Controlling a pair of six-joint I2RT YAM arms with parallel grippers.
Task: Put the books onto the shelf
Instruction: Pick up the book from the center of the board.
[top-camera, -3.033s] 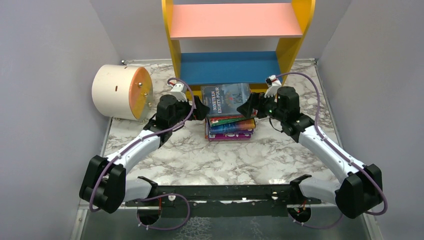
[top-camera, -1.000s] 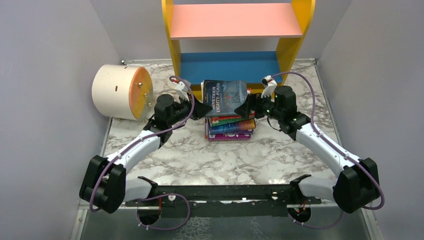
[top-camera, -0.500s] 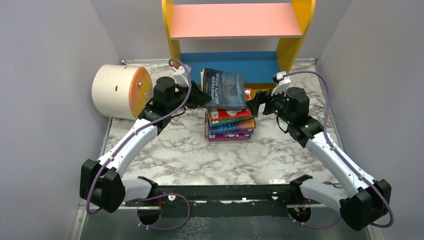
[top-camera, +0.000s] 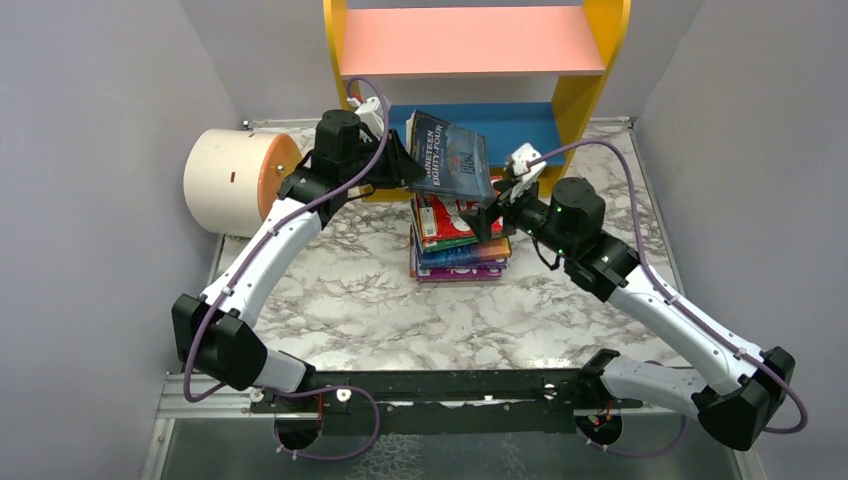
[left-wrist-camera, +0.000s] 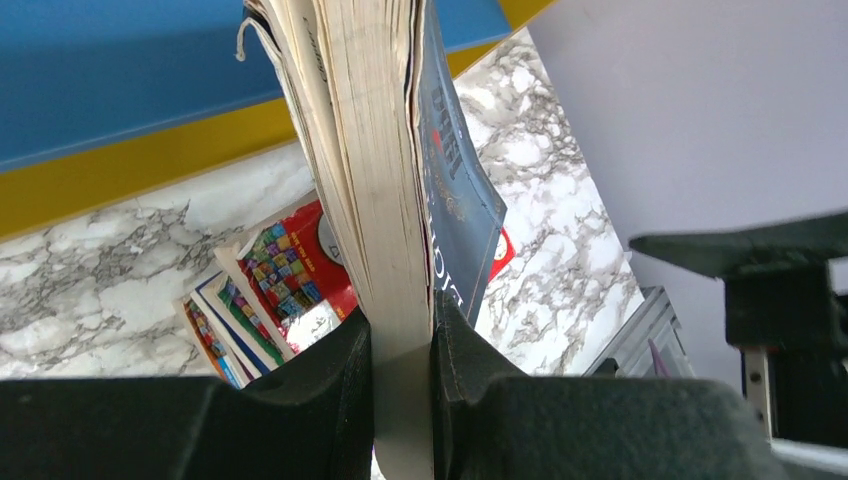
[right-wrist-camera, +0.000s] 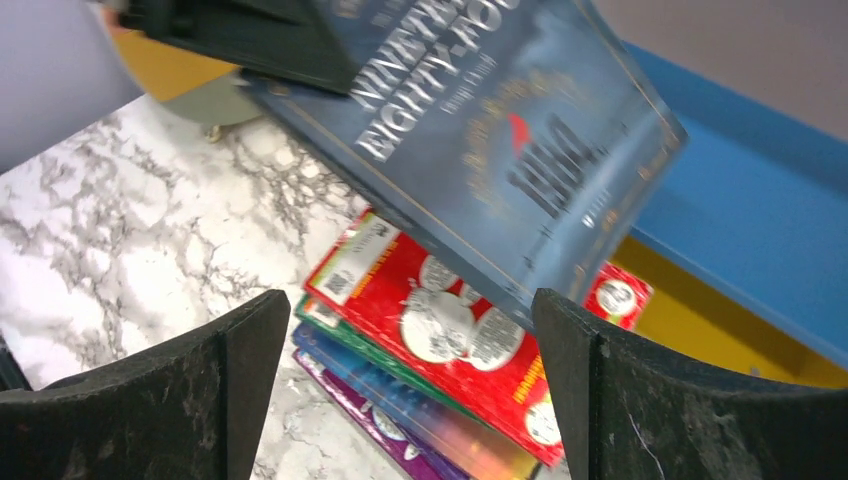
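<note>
My left gripper (top-camera: 402, 176) is shut on the page edge of the dark blue book "Nineteen Eighty Four" (top-camera: 455, 158). It holds the book tilted in the air in front of the shelf's blue lower board (top-camera: 525, 122). In the left wrist view the page block (left-wrist-camera: 365, 180) stands clamped between the fingers of the left gripper (left-wrist-camera: 402, 345). The other books (top-camera: 458, 250) lie stacked on the table, a red one (right-wrist-camera: 440, 330) on top. My right gripper (top-camera: 488, 216) hangs open over that stack, just below the raised book (right-wrist-camera: 500, 130), holding nothing.
The shelf's pink upper board (top-camera: 470, 40) sits above the blue one, between yellow side panels (top-camera: 580, 95). A cream cylinder with an orange end (top-camera: 235, 180) lies at the left on the marble table (top-camera: 380, 310). Grey walls close in on both sides.
The left gripper has lifted the blue book off the stack, up and back toward the shelf. The right gripper has stayed open and risen over the stack.
</note>
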